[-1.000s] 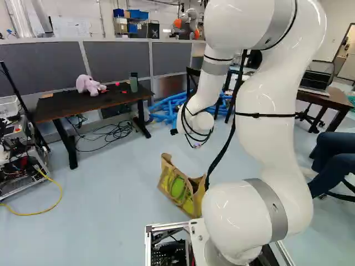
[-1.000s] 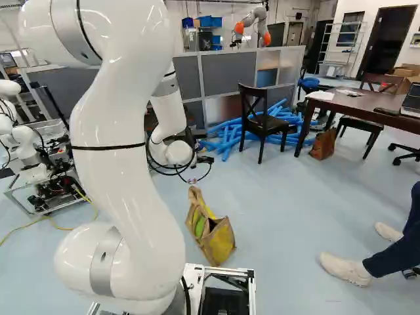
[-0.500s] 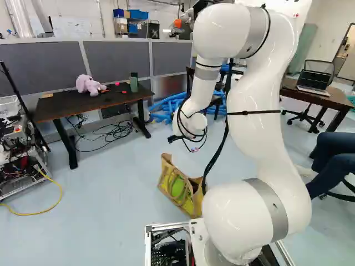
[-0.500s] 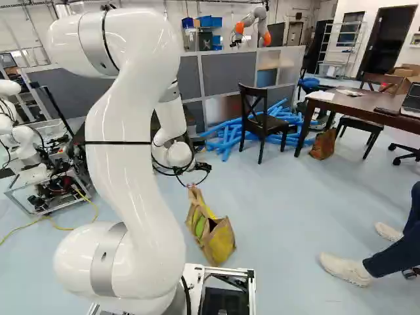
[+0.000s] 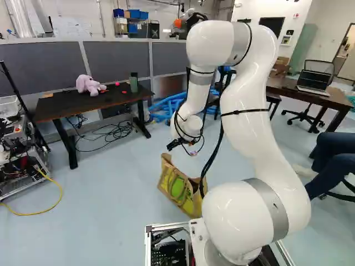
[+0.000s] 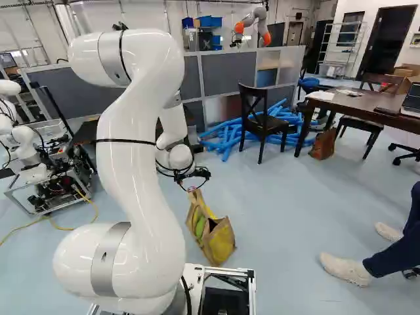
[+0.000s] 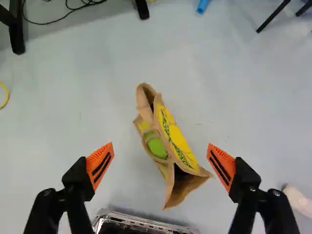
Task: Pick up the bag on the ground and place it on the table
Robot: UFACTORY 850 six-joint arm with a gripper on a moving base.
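Observation:
My gripper (image 5: 177, 144) hangs above the floor beyond the bag in the left base view. In the wrist view the gripper (image 7: 160, 147) is open, its orange pads wide apart with only air between them. The brown, yellow and green bag (image 7: 180, 134) stands on the floor below and ahead, lined up between the fingers and untouched. Its open top shows dark inside. The bag (image 6: 213, 236) is just ahead of the base in the right base view. A black table (image 5: 66, 106) at the left of the left base view carries a pink plush toy and a green cup.
A dark table (image 6: 367, 105) with a laptop stands at the right, a black chair (image 6: 262, 125) beside it. Blue tubes (image 6: 226, 141) lie by the partition. A person's shoes (image 6: 344, 268) rest on the floor at the right. Another robot (image 6: 29, 141) stands at the left.
The arm has swung leftward in the left base view and lowered, its upper joints dropping and the gripper coming down nearer the bag. The bag and base have stayed put.

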